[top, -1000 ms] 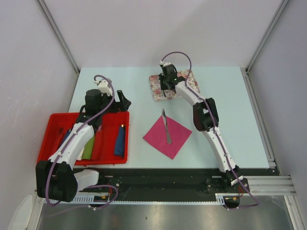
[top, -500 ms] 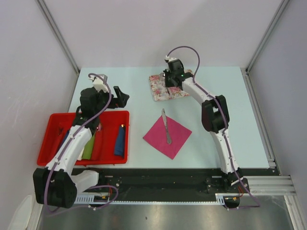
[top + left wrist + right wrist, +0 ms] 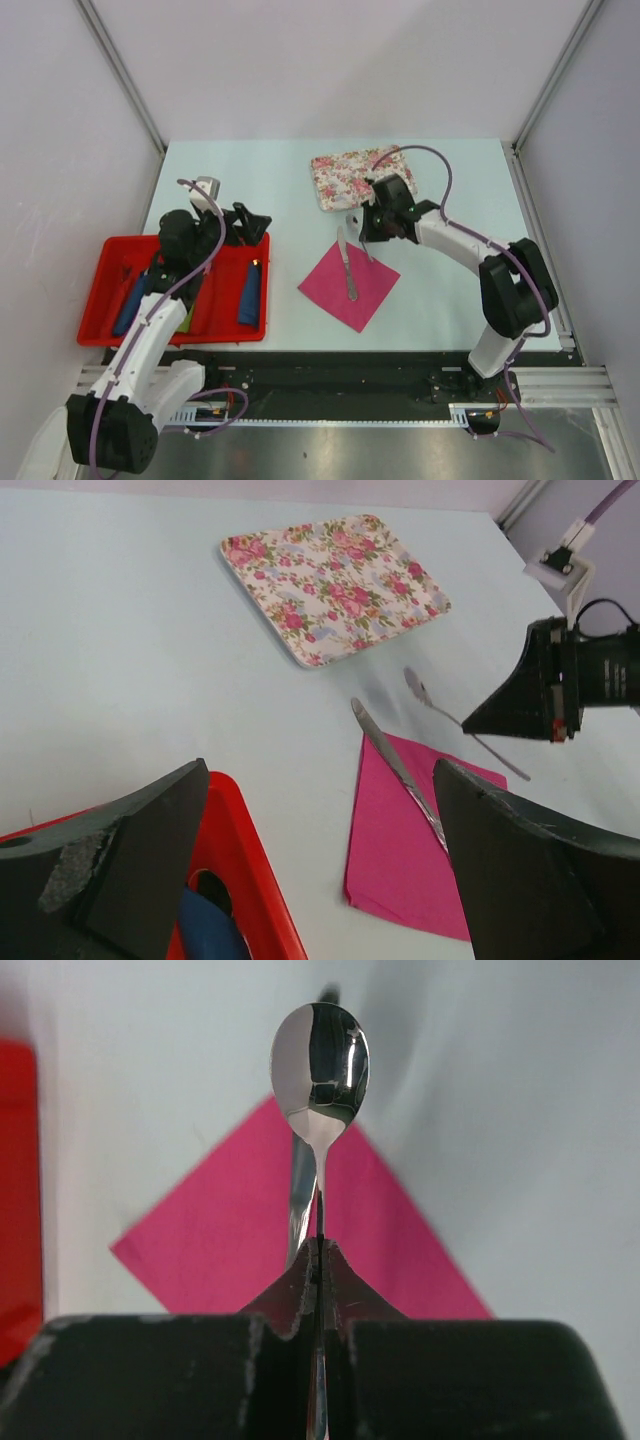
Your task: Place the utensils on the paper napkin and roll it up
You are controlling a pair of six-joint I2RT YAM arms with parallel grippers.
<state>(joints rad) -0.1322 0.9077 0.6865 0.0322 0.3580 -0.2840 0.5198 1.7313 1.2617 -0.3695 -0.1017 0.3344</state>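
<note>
The magenta paper napkin lies flat as a diamond on the table, with a silvery knife lying along it. My right gripper is shut on the handle of a silvery spoon and holds it above the napkin's far corner. In the right wrist view the spoon bowl points away from the shut gripper, with the napkin and knife below. My left gripper is open and empty over the red tray's far right corner. The left wrist view shows the napkin, knife and spoon.
A floral mat lies at the back of the table, also in the left wrist view. A red tray at the left holds a blue roll, a green roll and another blue roll.
My right gripper has left the floral mat and moved toward me to the napkin's far corner with the spoon in it. The left arm has shifted slightly over the tray.
</note>
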